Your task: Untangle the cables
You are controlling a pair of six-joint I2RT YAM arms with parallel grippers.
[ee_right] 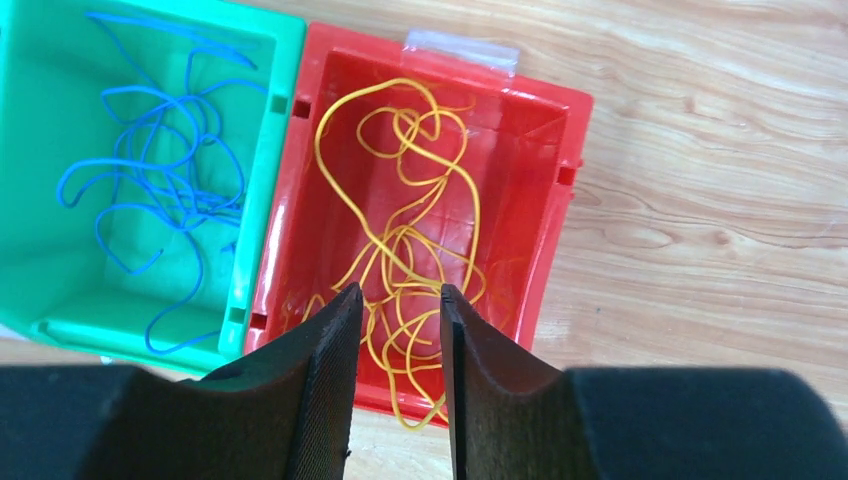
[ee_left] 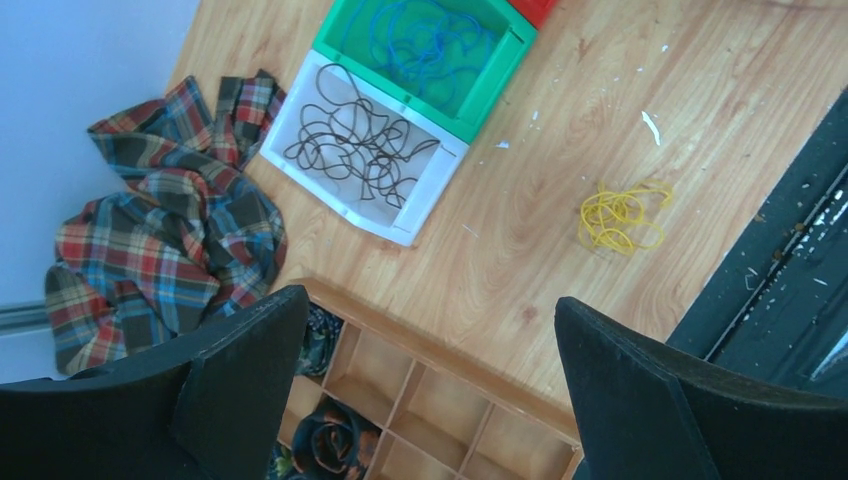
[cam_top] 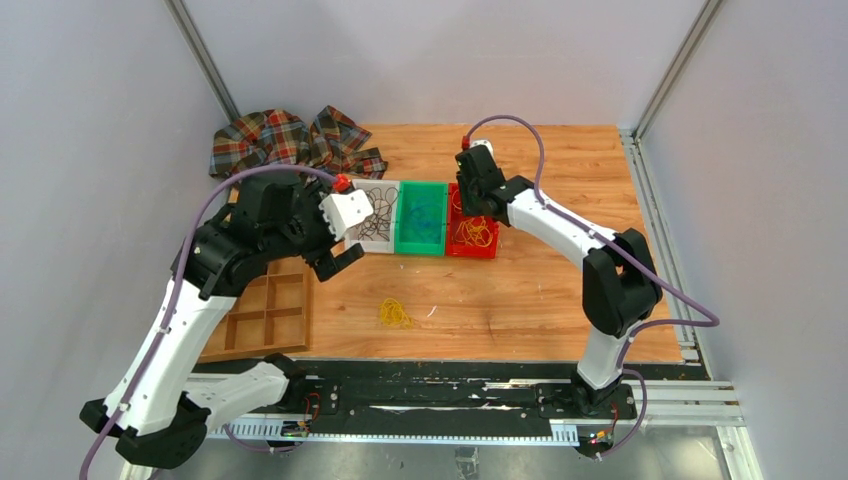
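**A:** Nearest item first?

**B:** The loose yellow bunch [cam_top: 395, 313] lies alone on the bare worktop [cam_top: 540, 300]. I judge it near weightless, wiry and springy, and its loops are apt to snag one another. I'd pinch a single outer loop, not the knot.

**A:** Left hand?

**B:** The left hand [ee_left: 430, 300] hangs over the wooden divider tray [cam_top: 262, 318], jaws wide apart, holding nothing.

**A:** Then the bins?

**B:** Further out there are three in a row, side by side. The white tray [ee_left: 425, 175] holds black strands [ee_left: 355, 145], the green bin [ee_right: 262, 180] blue strands [ee_right: 165, 160], the red bin [ee_right: 545, 190] yellow strands [ee_right: 400, 240]. The walls are glossy hard plastic. The strands are thin and smooth, probably slippery.

**A:** Right hand?

**B:** The right hand [ee_right: 397, 300] is above the red bin, its matte pads narrowly apart. Yellow loops show in the gap, but I can't tell whether any touch. Beyond lies a crumpled plaid cloth [cam_top: 285, 140], which looks soft.
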